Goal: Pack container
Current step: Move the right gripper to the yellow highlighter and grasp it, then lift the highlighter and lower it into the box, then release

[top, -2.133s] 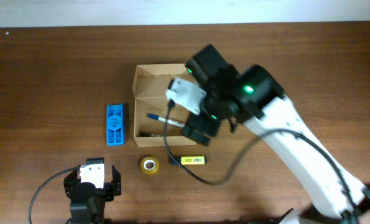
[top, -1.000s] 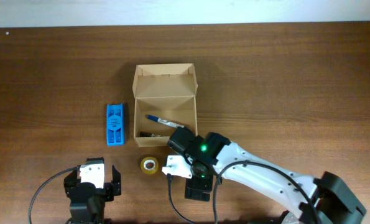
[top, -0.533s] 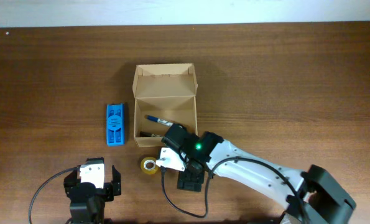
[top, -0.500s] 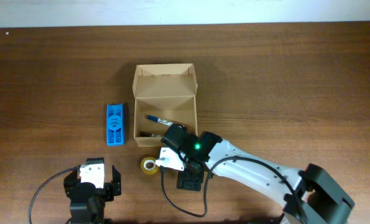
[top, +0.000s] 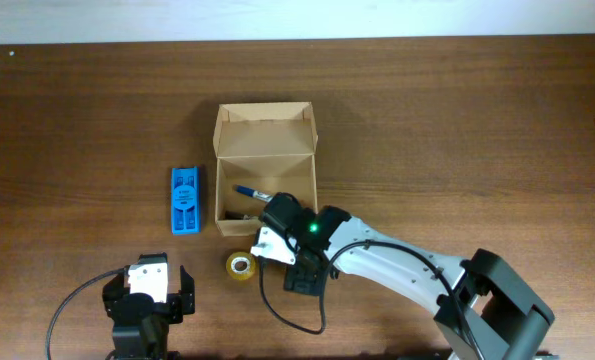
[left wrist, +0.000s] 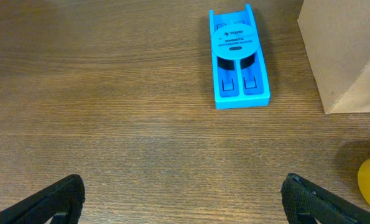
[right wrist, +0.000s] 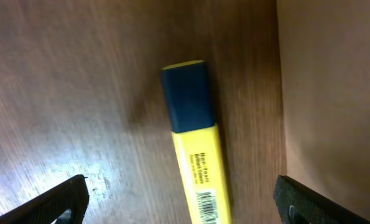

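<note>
Right gripper (right wrist: 183,200) hangs over the yellow highlighter (right wrist: 198,163), jaws spread wide, just below the open cardboard box (top: 265,172).

The box sits in the upper middle of the overhead frame, lid flap tipped back and a blue pen (top: 249,190) already inside; its tan wall fills the right edge of the right wrist view. The highlighter lies lengthwise between the jaws, dark cap toward the top, slightly tilted. A good grasp probably means a small wrist turn to match that tilt, then dropping straight down and closing across the narrow body below the cap, keeping the right-hand finger off the box wall. The left gripper (left wrist: 191,199) rests at the lower left, jaws also apart, facing a blue plastic case (left wrist: 237,59) and a yellow tape roll (top: 240,265).
</note>
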Robot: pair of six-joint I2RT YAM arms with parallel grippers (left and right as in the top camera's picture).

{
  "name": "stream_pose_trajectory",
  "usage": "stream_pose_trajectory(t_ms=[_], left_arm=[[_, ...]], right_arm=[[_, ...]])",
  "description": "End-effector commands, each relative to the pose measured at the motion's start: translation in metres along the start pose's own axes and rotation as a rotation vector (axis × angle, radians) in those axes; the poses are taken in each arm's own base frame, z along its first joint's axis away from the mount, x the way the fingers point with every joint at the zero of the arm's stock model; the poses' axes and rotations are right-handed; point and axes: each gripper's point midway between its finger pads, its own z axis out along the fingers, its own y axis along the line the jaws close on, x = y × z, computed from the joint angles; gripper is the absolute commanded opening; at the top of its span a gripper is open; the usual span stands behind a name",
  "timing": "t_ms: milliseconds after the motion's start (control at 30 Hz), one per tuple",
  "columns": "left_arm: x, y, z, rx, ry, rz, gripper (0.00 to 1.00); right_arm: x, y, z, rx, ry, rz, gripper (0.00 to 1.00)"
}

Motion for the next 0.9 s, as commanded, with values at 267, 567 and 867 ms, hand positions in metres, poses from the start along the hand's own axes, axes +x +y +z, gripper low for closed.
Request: stream_pose_trajectory(t_ms=[267,567,867], left_arm=[[0.001,0.002,0.001,-0.010,0.000,0.006,1.00],[0.001,0.002,0.001,-0.010,0.000,0.006,0.99],[0.001,0.002,0.001,-0.010,0.000,0.006,1.00]], right_arm=[[0.008,-0.002,0.025,-0.014,0.051,-0.001,0.89],[0.012,0.006,0.038,-0.063,0.072,0.001,0.72],[0.006,0.019,0.037,-0.133,0.039,0.005,0.12]])
